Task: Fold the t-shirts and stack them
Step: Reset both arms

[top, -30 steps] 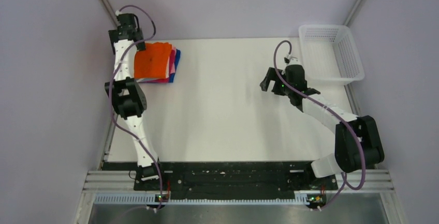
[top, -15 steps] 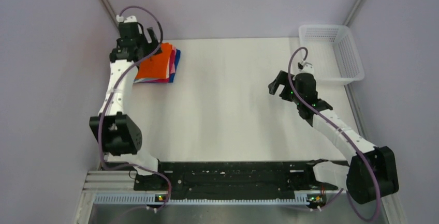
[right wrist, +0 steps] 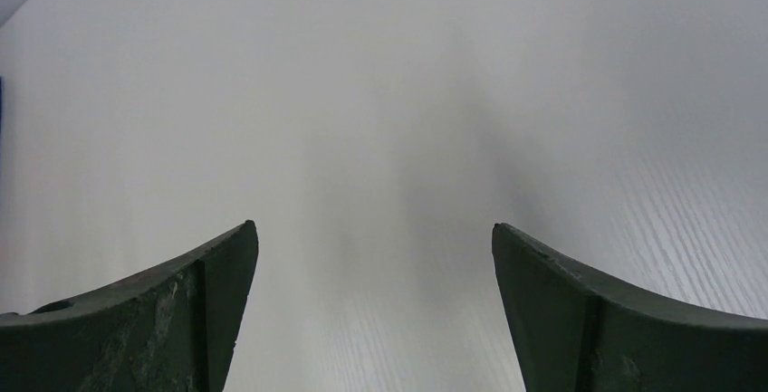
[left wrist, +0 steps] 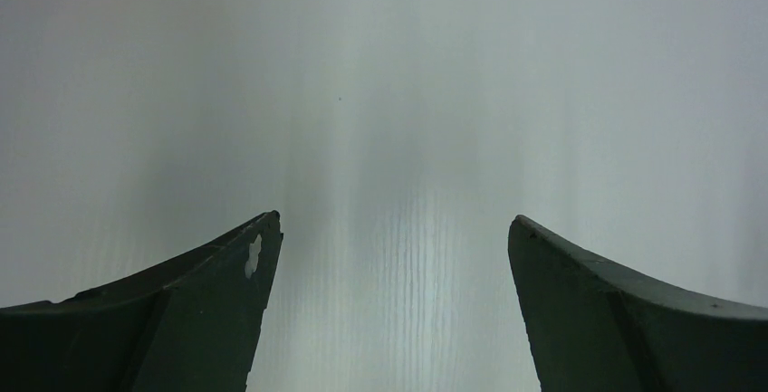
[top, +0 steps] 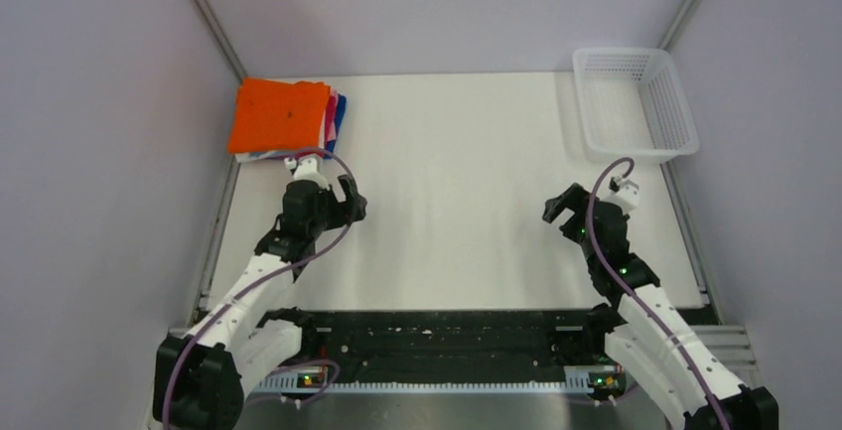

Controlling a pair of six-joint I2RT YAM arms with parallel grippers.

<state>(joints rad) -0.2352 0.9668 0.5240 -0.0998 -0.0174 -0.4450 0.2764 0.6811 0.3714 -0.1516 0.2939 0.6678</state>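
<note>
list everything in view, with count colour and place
orange t-shirt: 1, bright orange, folded, top of the stack in the far left corner
t-shirts beneath: count unclear, pink, blue and white edges showing, under the orange one
basket: 1, white mesh, far right corner
table: 1, white
left tool: 1, dark, open, holding nothing, near side of the stack
right tool: 1, dark, open, holding nothing, near side of the basket

Orange tee (top: 278, 115) covers the lower folded tees (top: 337, 122); they show only as thin pink, blue and white edges along its right and near sides. My left fingers (left wrist: 181, 320) and right fingers (right wrist: 154, 320) run off the wrist views' bottom edges. Far table (left wrist: 380, 48) blurred there. Dark sliver (right wrist: 1, 102), right wrist view's left edge: cannot tell what.
</note>
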